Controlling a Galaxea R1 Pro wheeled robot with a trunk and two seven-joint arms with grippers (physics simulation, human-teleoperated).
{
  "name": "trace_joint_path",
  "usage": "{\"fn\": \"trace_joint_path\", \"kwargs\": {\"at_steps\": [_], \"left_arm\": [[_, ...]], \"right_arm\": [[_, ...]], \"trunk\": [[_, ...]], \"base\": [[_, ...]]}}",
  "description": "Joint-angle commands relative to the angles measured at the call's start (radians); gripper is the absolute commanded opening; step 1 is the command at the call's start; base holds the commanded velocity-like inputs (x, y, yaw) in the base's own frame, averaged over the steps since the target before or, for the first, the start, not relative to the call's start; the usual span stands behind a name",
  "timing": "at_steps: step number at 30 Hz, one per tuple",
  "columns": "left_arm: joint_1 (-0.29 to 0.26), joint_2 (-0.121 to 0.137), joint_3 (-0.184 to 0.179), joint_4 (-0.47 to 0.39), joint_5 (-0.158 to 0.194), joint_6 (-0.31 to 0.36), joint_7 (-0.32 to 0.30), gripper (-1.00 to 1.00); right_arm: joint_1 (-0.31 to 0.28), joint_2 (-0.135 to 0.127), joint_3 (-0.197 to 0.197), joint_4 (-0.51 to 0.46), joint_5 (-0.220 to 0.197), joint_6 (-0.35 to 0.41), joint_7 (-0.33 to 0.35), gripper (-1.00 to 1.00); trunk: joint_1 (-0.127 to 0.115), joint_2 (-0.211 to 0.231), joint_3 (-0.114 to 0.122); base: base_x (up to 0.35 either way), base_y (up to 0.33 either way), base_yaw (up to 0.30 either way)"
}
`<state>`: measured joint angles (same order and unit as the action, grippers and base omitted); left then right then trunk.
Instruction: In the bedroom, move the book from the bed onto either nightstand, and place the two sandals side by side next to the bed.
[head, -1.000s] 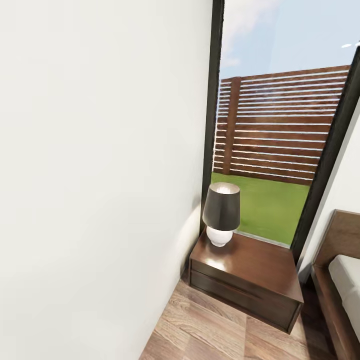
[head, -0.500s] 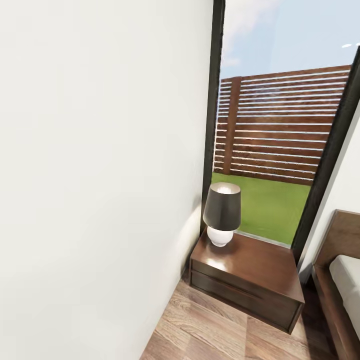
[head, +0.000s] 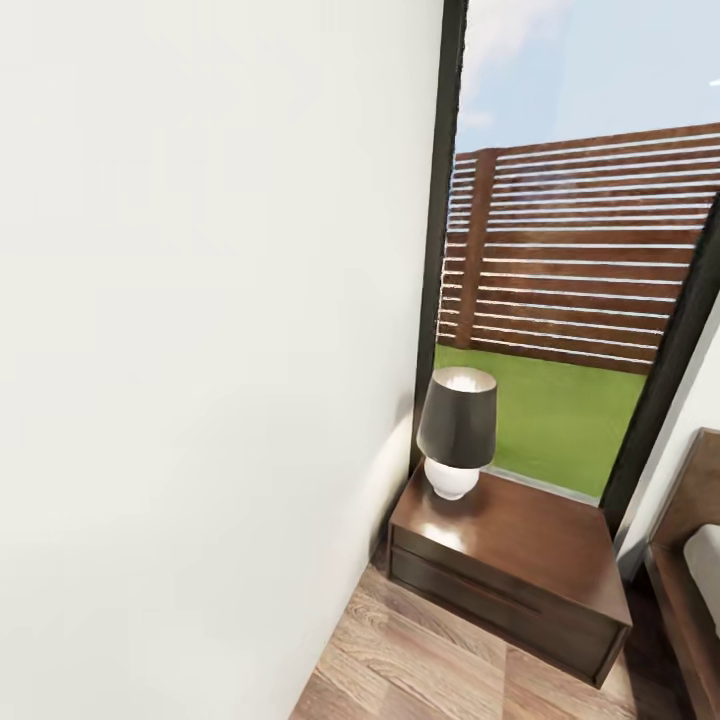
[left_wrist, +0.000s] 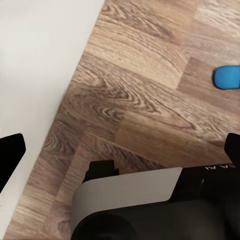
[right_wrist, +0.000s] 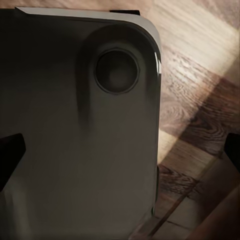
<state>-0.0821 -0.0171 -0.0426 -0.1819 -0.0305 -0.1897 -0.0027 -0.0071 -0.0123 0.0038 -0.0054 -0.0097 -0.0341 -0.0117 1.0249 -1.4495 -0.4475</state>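
Observation:
The nightstand, dark glossy brown, stands in the corner under the tall window and bears a lamp with a black shade and white base. A strip of the bed, with brown headboard and pale mattress edge, shows at the far right. The book is out of view. Part of one blue sandal lies on the wooden floor in the left wrist view. My left gripper is open over the floor with nothing between its fingers. My right gripper is open too, hanging above my own dark base.
A plain white wall stands close on the left. A black-framed window looks out on grass and a slatted fence. Wooden floor lies before the nightstand. My base's white edge shows below the left gripper.
The whole head view has shifted, so the camera has moved: nightstand and lamp sit slightly further right and lower, and less of the bed shows. Nothing in the room has moved.

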Motion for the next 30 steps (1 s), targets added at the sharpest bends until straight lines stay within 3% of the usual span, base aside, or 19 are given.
{"fn": "trace_joint_path", "kwargs": {"at_steps": [1,30], "left_arm": [[-0.001,0.000,-0.004,0.001,-0.003,-0.004,0.001,1.00],[0.001,0.000,-0.005,0.001,-0.003,-0.004,0.001,1.00]], "right_arm": [[-0.001,0.000,0.001,0.001,-0.001,-0.003,-0.001,1.00],[-0.001,0.001,0.001,0.002,-0.001,-0.003,0.001,1.00]], "trunk": [[0.000,-0.001,-0.002],[0.000,-0.001,-0.006]], "base": [[0.061,0.000,0.072],[0.009,0.000,0.063]]}}
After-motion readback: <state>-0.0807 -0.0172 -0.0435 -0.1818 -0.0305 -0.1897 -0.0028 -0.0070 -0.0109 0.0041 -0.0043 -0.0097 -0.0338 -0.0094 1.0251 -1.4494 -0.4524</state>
